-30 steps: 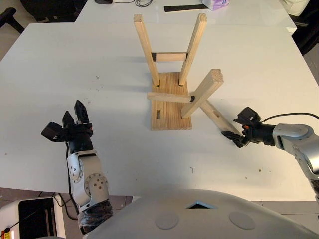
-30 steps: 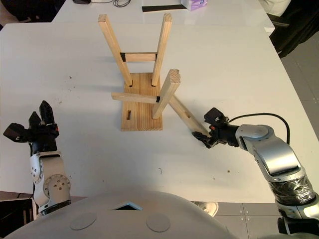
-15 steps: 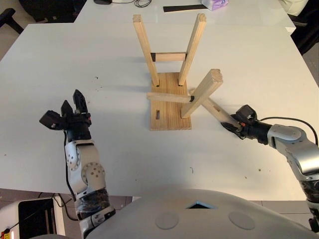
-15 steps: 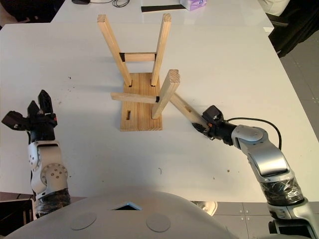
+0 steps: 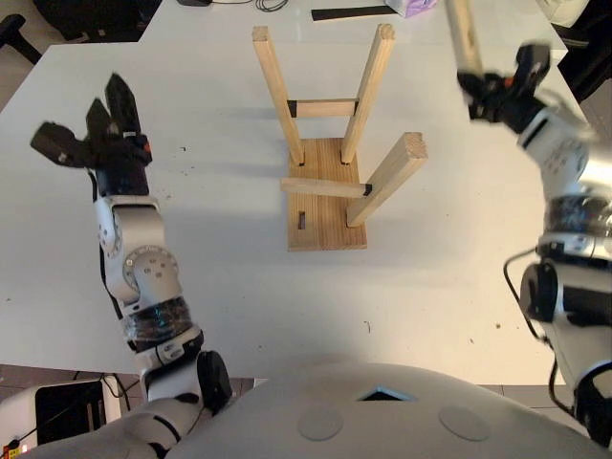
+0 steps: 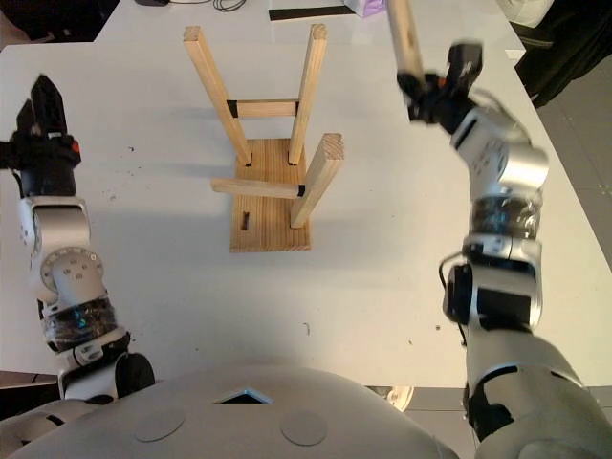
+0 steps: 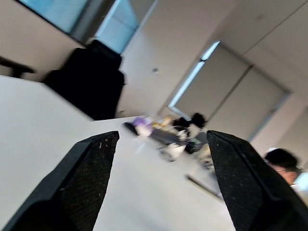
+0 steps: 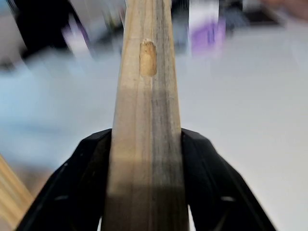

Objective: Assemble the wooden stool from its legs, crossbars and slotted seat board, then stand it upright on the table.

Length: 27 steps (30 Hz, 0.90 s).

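Pale bare wood of seat board (image 5: 328, 225) and leg (image 8: 147, 120); smooth matt white table (image 5: 210, 268); grainy black fingers (image 7: 84, 185)

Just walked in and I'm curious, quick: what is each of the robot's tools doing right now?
Left tool: open, holding nothing.
Right tool: closed on a wooden leg, held up in the air.

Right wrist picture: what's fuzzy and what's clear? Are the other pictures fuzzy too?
Right wrist view: the pale wooden stool leg clamped in the right hand looks fairly clear, the room behind is streaked blur; left wrist view: the open left hand is clear, the room behind soft; left eye view: the half-built wooden stool is sharp.
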{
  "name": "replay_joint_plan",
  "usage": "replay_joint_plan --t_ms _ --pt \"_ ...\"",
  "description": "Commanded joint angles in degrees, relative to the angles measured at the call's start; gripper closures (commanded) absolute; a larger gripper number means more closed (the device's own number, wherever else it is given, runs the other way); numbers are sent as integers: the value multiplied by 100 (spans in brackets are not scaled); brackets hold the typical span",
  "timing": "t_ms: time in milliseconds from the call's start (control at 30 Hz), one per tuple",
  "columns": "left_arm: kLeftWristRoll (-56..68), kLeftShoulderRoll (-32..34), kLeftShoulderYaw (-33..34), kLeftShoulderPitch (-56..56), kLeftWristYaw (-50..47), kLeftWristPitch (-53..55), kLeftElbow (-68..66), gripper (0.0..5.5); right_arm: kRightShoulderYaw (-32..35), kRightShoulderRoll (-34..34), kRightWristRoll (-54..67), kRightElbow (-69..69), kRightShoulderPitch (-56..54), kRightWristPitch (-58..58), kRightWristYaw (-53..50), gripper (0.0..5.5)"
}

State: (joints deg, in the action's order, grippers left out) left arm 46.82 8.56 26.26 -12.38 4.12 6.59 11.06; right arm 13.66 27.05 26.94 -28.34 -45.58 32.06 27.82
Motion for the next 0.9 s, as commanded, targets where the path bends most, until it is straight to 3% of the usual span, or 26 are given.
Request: replay_joint_plan --t_ms 33,233,433,633,900 --pt "843 78 -500 -870 379 467 833 211 817 -280 1742 294 -2052 582 896 343" --pt "1557 64 -878 -1219 511 731 1667 211 1227 -578 4426 1846 -2095 2074 1786 343" --pt "2151 260 -904 -1321 401 880 2367 211 1428 -633 6155 1950 -2301 2726 1389 343" --pt "2448 446 -967 -1378 114 956 2839 211 1388 -658 7345 1983 -2449 2651 478 343" --pt "2479 450 -1149 -1185 -197 892 3111 211 1259 -507 7839 1928 -2473 2598 93 343"
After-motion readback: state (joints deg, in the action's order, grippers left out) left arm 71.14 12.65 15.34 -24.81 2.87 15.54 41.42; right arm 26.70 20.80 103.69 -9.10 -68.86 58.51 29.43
